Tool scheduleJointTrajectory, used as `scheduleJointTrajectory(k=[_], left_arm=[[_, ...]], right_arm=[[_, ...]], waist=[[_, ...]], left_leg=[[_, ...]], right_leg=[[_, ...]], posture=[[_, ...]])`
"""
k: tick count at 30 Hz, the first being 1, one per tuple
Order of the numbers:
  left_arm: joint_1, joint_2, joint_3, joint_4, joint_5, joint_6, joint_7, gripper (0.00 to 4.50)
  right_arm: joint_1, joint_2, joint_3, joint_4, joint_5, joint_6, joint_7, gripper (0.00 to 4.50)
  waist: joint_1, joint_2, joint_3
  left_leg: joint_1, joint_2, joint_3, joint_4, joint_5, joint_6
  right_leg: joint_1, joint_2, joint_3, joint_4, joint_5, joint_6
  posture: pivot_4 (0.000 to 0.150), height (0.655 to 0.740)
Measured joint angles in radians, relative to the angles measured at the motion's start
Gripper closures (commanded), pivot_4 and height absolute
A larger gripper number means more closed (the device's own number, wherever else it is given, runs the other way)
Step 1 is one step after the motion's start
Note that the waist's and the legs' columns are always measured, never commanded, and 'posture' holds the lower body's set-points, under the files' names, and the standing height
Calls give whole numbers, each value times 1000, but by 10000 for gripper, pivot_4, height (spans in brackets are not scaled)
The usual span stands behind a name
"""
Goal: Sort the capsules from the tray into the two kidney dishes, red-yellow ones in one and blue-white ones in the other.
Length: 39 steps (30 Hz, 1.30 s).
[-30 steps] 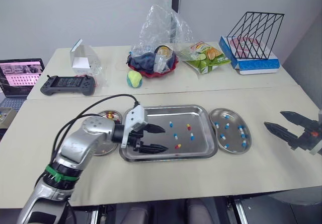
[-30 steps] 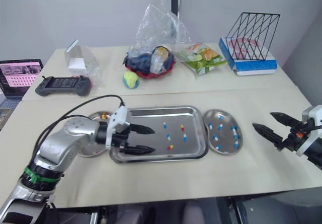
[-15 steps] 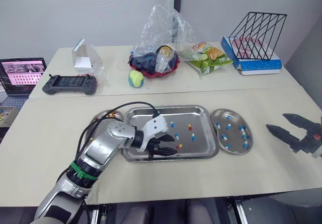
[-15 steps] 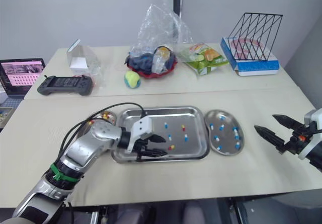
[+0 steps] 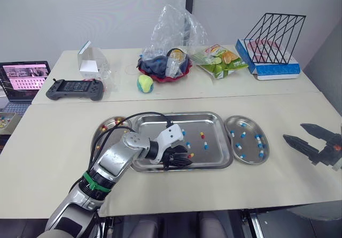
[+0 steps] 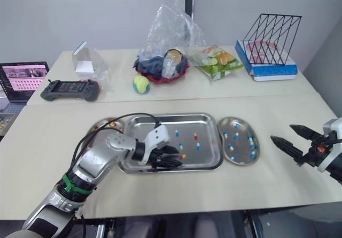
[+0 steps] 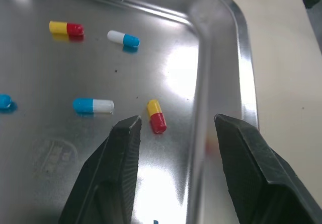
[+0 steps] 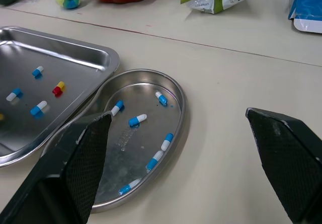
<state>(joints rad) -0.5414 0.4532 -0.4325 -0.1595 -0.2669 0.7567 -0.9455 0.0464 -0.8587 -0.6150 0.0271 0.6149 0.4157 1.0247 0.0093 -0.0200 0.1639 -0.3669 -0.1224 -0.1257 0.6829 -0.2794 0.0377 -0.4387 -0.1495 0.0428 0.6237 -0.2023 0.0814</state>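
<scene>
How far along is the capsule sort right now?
Done: the right kidney dish holds about eight blue-white capsules, the left kidney dish a few red-yellow ones. In hand: the left gripper, open, straddles a red-yellow capsule by the tray rim, not gripped yet. Left: another red-yellow and at least three blue-white in the tray. The right gripper hangs open.

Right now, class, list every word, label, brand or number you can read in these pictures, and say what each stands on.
No text can be read.
On the laptop screen: rows too small to read.
On the green snack bag: print blurred.
On the blue box: print blurred.
On the tray: round embossed stamp, illegible.
</scene>
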Motion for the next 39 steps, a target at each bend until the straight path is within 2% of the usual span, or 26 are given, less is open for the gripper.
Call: scheduleJointTrajectory(k=[19,22,27,39], left_arm=[[-42,-88,-49,111,88,-81,35,21090],[-44,-92,-51,112,105,-83,38,28747],[-45,-90,-54,111,118,-84,37,44704],[-42,-66,-37,86,105,-83,25,44704]], right_arm=[[14,0,-6,-58,19,16,-13,0],[16,0,-6,-58,19,22,-16,0],[17,0,-6,-58,18,23,-24,0],[7,0,-3,-58,17,24,-24,0]], waist=[[3,0,0],[3,0,0],[2,0,0],[2,0,0]], left_leg=[[0,0,0,0,2,-4],[0,0,0,0,2,-4],[1,0,0,0,2,-4],[1,0,0,0,2,-4]], right_leg=[[2,0,0,0,0,0],[2,0,0,0,0,0],[2,0,0,0,0,0],[1,0,0,0,0,0]], posture=[[1500,7400],[1500,7400],[1500,7400],[1500,7400]])
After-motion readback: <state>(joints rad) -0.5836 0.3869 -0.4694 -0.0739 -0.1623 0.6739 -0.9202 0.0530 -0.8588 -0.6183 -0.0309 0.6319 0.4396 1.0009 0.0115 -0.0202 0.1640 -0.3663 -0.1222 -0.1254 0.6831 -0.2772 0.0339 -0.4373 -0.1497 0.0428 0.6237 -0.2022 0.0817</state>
